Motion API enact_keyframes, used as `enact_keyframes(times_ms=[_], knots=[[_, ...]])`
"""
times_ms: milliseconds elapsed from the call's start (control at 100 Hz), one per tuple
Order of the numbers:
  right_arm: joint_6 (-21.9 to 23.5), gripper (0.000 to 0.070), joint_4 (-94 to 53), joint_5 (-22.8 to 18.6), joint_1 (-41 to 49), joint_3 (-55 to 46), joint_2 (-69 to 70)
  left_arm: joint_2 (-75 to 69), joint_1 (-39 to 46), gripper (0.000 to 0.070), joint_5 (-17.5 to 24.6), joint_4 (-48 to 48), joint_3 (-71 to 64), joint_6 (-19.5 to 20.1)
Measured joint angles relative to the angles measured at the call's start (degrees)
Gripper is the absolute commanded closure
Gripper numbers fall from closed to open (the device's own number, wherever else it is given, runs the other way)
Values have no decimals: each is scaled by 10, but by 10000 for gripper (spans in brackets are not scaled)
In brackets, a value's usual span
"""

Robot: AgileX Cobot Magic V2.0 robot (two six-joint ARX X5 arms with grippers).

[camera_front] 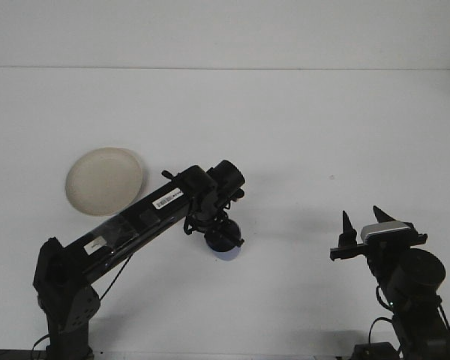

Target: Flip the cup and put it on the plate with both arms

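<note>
L gripper (223, 238) down on blue cup (226, 253), finger spread can't tell.
R gripper (365, 225) fingers spread, empty, near right; plate (105, 181) far left, table (300, 135) open btwn.

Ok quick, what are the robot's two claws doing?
Left gripper: down over the blue cup; closed on it.
Right gripper: open, holding nothing.

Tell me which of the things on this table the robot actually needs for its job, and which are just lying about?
Needed for the job:
- blue cup, mostly hidden beneath the left claw
- cream plate, far left
- right claw, waiting apart at the right, open

Just lying about:
- nothing visible; only the bare white table carries it all
</note>
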Motion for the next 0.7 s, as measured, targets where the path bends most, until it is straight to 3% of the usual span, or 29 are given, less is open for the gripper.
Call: enact_keyframes(times_ms=[310, 700], knots=[[0, 263, 0, 0, 0, 0, 0, -26, 107, 694, -91, -58, 136, 18], [0, 263, 0, 0, 0, 0, 0, -30, 340, 694, -104, -70, 143, 21]])
